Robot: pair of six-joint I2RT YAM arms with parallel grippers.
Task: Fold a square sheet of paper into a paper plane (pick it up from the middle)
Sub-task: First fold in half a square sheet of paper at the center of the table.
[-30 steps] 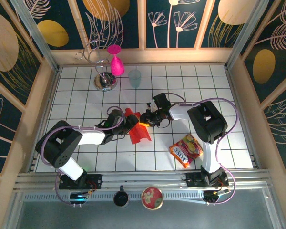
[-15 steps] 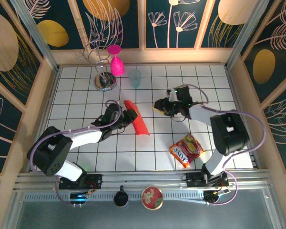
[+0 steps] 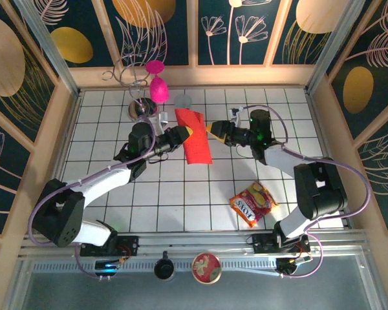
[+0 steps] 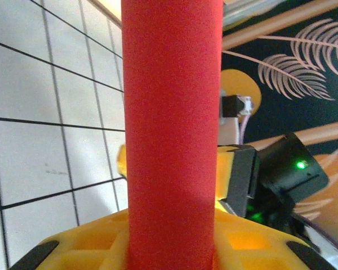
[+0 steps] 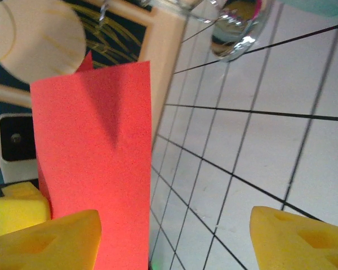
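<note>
Paper (image 3: 197, 137) is hanging in the air as a long folded red strip. It is sitting over the far middle of the table (image 3: 181, 206), between my two grippers. I am watching the left gripper (image 3: 180, 135) pinching it at the middle of one long side. On the left wrist camera the strip is rising straight out from between the yellow fingers (image 4: 79, 250), which are pressing on it from both sides. The right gripper (image 3: 215, 131) is facing it from the other side. Its fingers (image 5: 296, 239) are standing spread wide and are holding nothing, and the paper's long edge is running just beside one of them. A packet (image 3: 252, 202) is lying towards the near right corner, well apart from both arms. A pink goblet (image 3: 157, 87) is sitting by the far edge, left of middle. A cup (image 3: 183, 101) is peeking out just behind the paper's far end.
</note>
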